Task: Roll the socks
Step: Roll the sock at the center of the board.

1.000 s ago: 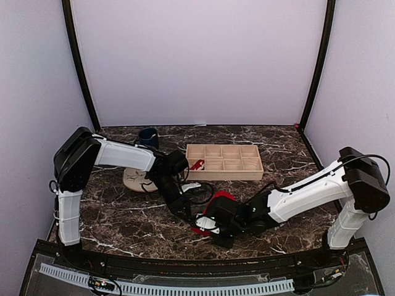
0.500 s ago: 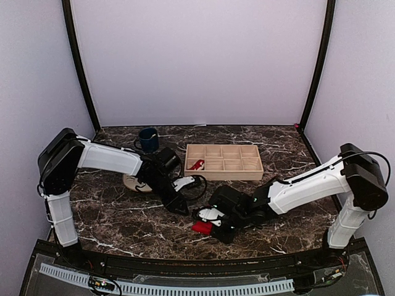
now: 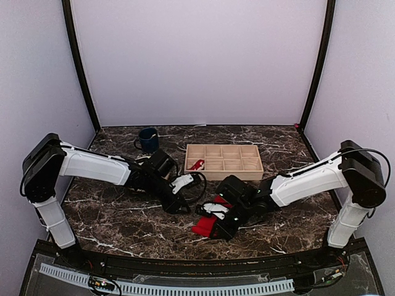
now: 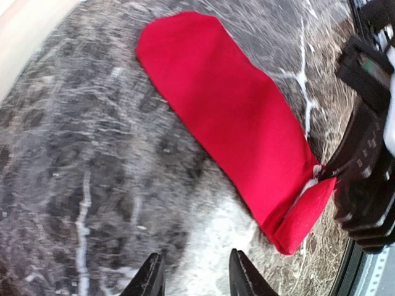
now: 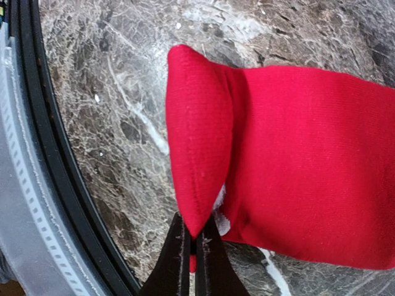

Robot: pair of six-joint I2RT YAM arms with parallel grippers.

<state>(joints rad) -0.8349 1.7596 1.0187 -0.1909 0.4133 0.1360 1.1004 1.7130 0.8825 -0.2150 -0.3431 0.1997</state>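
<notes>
While my right gripper (image 5: 196,239) pinches the folded end of the red sock (image 5: 296,166) near the front edge of the bench (image 5: 111,92), my left gripper (image 4: 192,277) hangs apart and empty. The fold could slip out if I pull hard.

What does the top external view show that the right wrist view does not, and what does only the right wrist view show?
Only the top external view shows the wooden tray, the blue mug, and the left arm and right arm reaching in over the table. Only the right wrist view shows, close up, the folded end of the red sock pinched in the shut right hand. Both views show the red sock lying on the dark marble table.
</notes>
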